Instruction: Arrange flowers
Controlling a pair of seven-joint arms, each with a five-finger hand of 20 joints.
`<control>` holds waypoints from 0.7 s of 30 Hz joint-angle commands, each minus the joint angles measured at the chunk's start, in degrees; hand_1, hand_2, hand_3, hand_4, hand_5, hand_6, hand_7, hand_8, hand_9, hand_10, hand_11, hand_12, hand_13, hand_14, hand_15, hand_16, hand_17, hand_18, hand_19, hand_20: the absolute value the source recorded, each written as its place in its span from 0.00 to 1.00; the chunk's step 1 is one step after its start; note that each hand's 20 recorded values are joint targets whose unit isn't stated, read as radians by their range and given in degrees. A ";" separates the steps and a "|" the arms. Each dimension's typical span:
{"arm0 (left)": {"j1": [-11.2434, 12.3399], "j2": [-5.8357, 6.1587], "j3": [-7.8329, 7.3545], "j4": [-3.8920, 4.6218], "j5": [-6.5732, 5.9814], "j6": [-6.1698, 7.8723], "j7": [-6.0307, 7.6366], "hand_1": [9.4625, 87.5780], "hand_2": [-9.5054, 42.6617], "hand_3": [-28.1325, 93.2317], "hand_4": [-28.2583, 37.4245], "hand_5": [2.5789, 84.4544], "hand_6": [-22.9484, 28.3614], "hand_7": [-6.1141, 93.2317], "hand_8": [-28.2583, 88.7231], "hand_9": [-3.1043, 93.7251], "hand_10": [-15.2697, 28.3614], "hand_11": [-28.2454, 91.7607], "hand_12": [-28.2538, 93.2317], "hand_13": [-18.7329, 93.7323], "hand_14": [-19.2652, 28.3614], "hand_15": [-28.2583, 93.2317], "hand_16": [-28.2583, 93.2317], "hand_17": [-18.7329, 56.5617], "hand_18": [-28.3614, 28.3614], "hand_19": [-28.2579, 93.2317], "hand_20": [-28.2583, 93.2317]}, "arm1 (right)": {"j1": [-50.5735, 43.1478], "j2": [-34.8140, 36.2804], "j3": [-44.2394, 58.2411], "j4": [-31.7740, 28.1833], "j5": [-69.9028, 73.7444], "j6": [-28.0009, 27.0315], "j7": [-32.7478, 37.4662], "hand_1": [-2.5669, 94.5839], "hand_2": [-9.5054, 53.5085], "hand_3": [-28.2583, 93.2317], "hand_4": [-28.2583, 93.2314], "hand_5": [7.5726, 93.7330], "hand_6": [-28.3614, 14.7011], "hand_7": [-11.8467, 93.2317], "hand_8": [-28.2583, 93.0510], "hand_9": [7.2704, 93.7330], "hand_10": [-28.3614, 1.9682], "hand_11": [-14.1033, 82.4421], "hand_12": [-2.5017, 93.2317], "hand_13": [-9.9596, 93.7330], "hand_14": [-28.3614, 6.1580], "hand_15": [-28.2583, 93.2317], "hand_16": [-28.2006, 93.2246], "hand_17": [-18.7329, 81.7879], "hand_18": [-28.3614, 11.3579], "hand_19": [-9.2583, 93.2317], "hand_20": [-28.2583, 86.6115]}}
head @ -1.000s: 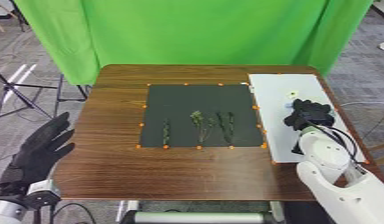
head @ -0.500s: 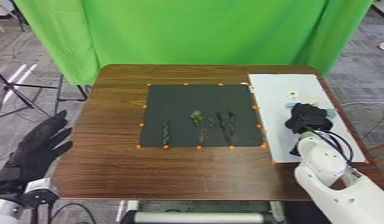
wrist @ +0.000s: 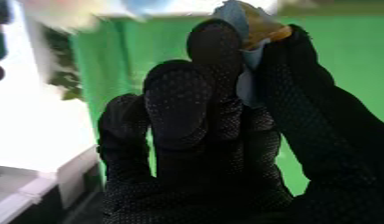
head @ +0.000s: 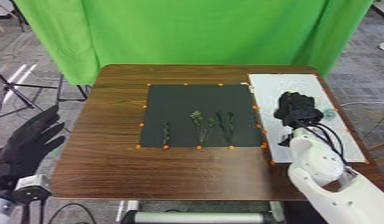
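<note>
Right hand point(head: 298, 107) has shifted left over the white sheet point(head: 282, 84), frame right, blue-and-orange bloom point(wrist: 261, 30) pinched thumb to finger. Your next call: likely the dark mat point(head: 175, 102) with stems point(head: 196, 117), frame centre. Left hand point(head: 27, 145) open, lower left.

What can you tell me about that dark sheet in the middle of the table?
The dark sheet is a matte, nearly black rectangle, perhaps card or cloth; I can't tell which. It lies flat on the brown wooden table, with small orange dots spaced around its edges. Thin green sprigs rest on its nearer half, stems pointing roughly towards the robot. A long white panel lies along its right side.
</note>
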 commanded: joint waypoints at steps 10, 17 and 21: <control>1.70 0.95 -0.77 -0.73 -0.69 0.54 0.19 0.20 0.11 0.80 0.03 0.23 0.45 0.24 0.16 0.19 0.53 0.30 0.41 0.26 0.63 0.33 0.31 0.09 0.79 0.50 0.32 | 17.91 -10.37 -16.49 -1.90 0.86 -0.10 -11.59 0.50 0.00 0.92 0.04 0.73 0.68 0.60 0.24 0.88 0.68 0.46 0.54 0.81 0.65 0.78 0.49 0.48 0.17 0.93 0.74; 0.44 1.64 -0.32 -0.27 -0.49 0.11 0.14 0.20 0.11 0.80 0.03 0.22 0.45 0.24 0.16 0.19 0.53 0.30 0.41 0.26 0.63 0.33 0.31 0.09 0.79 0.50 0.32 | 19.40 -19.51 -22.77 2.73 -2.00 -3.94 -14.43 0.50 0.00 0.92 0.03 0.73 0.68 0.60 0.24 0.88 0.68 0.45 0.55 0.81 0.66 0.78 0.49 0.48 0.18 0.93 0.74; 0.21 1.83 -0.19 -0.19 -0.38 0.37 0.18 0.20 0.10 0.80 0.03 0.22 0.45 0.24 0.16 0.19 0.53 0.30 0.41 0.26 0.63 0.33 0.31 0.09 0.79 0.50 0.32 | 20.17 -21.48 -25.62 4.74 -3.37 -8.66 -15.74 0.50 0.00 0.91 0.03 0.73 0.68 0.60 0.23 0.88 0.68 0.45 0.55 0.81 0.66 0.78 0.49 0.48 0.18 0.93 0.74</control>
